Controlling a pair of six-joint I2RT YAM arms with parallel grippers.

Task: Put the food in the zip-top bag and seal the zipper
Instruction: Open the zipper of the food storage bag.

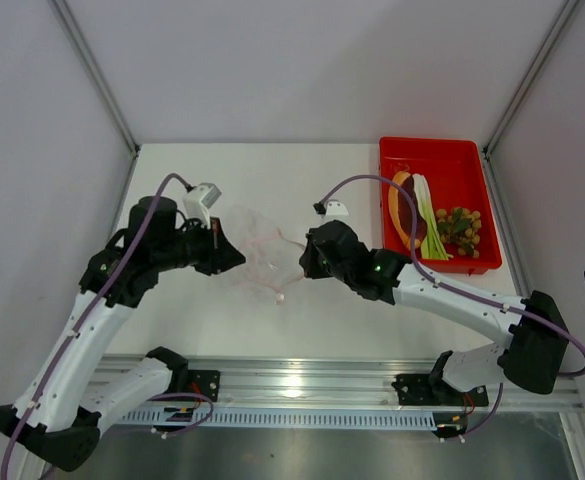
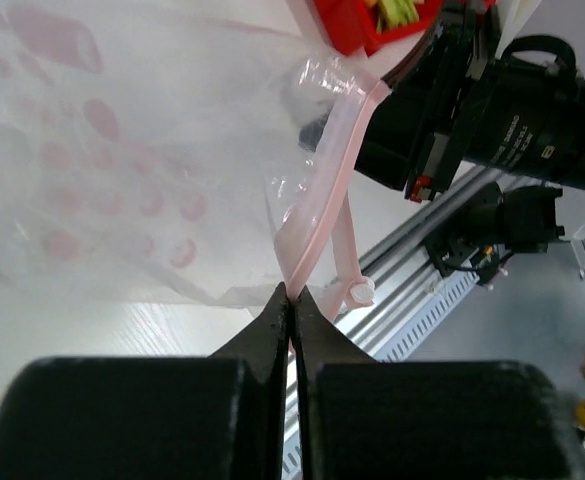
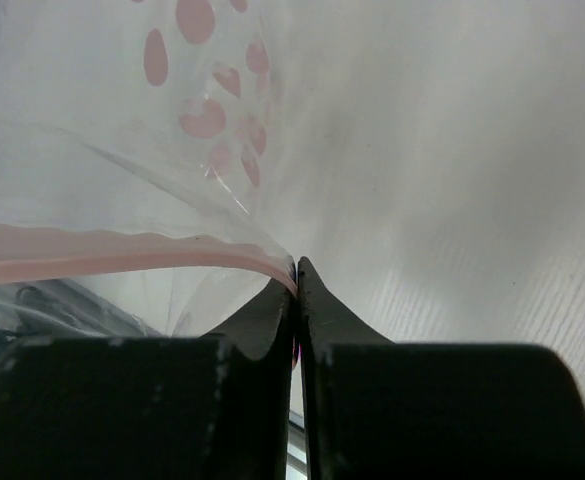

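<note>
- Red tray [image 1: 450, 168] sits at the far right of the table [image 1: 272, 180], well apart from the bag.
- All three foods are in the tray: orange-skinned wedge [image 1: 402, 208] on the left, leek stalk [image 1: 428, 218] just beside it down the middle, and grapes [image 1: 460, 226] near the right front corner.
- Clear bag [image 1: 260, 255] with pink dots is mid-table, crumpled and stretched between the two grippers. No food has gone into it yet.
- Left gripper [image 1: 238, 258] [image 2: 292, 296]: fingers fully closed, pinching the pink zipper [image 2: 324, 190] at the bag's edge.
- Right gripper [image 1: 306, 262] [image 3: 295, 270]: fingers closed tight on the zipper [image 3: 122, 262] from the other side.
- The zipper runs from the left fingertips up towards the right gripper in the left wrist view, with the two sides of the strip splitting apart near the left pinch.
- White slider tab [image 2: 360, 292] hangs at the end of the loose strip, just beside the left fingertips (nothing is gripping it).
- Right arm body [image 2: 492, 110] fills the space between the bag and the tray, and the tray corner [image 2: 350, 32] is just visible past it.
- Aluminium rail [image 1: 302, 385] runs along the near edge, holding both arm bases.
</note>
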